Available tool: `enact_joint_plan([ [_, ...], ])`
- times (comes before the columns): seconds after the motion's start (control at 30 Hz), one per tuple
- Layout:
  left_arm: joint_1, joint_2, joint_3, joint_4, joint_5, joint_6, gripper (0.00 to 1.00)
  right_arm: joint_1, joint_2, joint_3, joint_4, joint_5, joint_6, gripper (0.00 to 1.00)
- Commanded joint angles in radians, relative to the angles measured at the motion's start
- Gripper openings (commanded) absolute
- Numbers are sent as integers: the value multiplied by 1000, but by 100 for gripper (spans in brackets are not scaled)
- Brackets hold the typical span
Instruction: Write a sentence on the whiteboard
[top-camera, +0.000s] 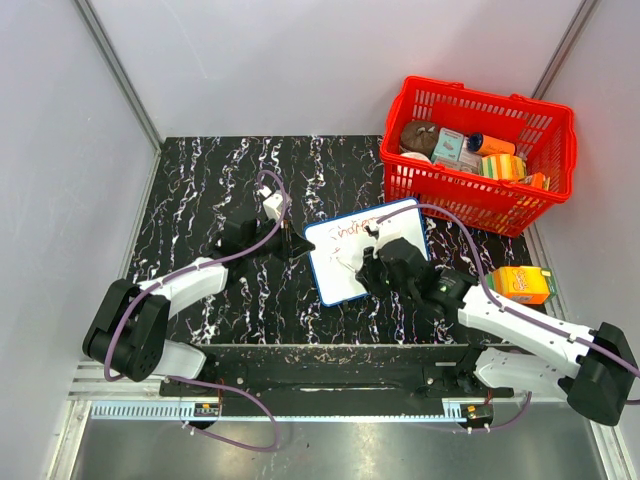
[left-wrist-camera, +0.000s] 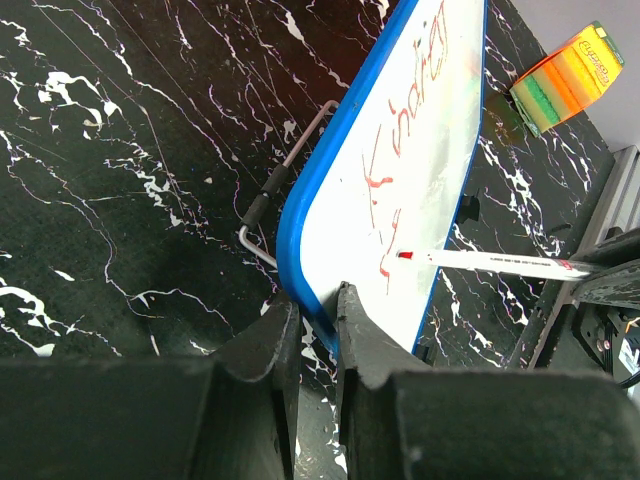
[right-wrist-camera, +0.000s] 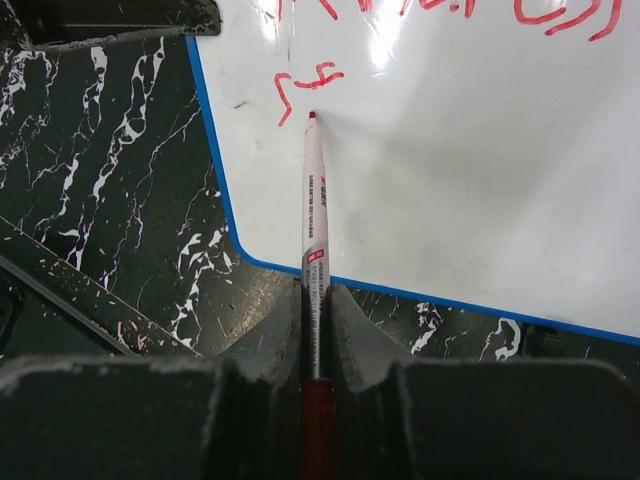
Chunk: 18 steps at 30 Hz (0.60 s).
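**Right gripper on marker, tip at line 2 of the board**

Right gripper (right-wrist-camera: 315, 292) is clamped on a red marker (right-wrist-camera: 313, 200), barrel running straight out between the 2 fingers, nib touching the white surface.

Whiteboard (top-camera: 340, 272): lies mid-table, rotated so its long edges run diagonally. The sentence (top-camera: 352, 229) has 1 red line along the far edge; I cannot read it with confidence. Below it only 2 or 3 short strokes (right-wrist-camera: 300, 88) of a 2nd line, just beside the nib. Judgement: early in line 2, most of the board unwritten.

Left gripper (left-wrist-camera: 318, 312): fingers closed on the blue frame at the board's left edge, pinning it. A wire bracket (left-wrist-camera: 288, 178) sticks out from under that edge.

Notes for the stroke in hand:
- Keep light, even contact; too much push likely bends the nib or skates the board.
- Move parallel to line 1, leaving a gap so the rows do not merge.
- Left hold matters: if it slips, the board may pivot under the pen.
- Lift clear between letters.

Beyond: orange carton (top-camera: 522, 284) near the right arm, red basket (top-camera: 478, 196) at the far right, both apart from the board, on the black marbled table (top-camera: 215, 185).
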Motion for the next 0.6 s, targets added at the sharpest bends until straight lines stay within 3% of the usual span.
enact_joint_plan([
  [0.0, 4, 18, 9, -21, -164, 165, 0, 0, -20, -5, -1, -7, 19, 0],
  [0.3, 6, 19, 9, -21, -164, 165, 0, 0, -9, 0, -22, 0, 13, 0],
  [0.57, 6, 26, 17, -34, -175, 171, 0, 0, -153, 15, 22, 32, 7, 0],
])
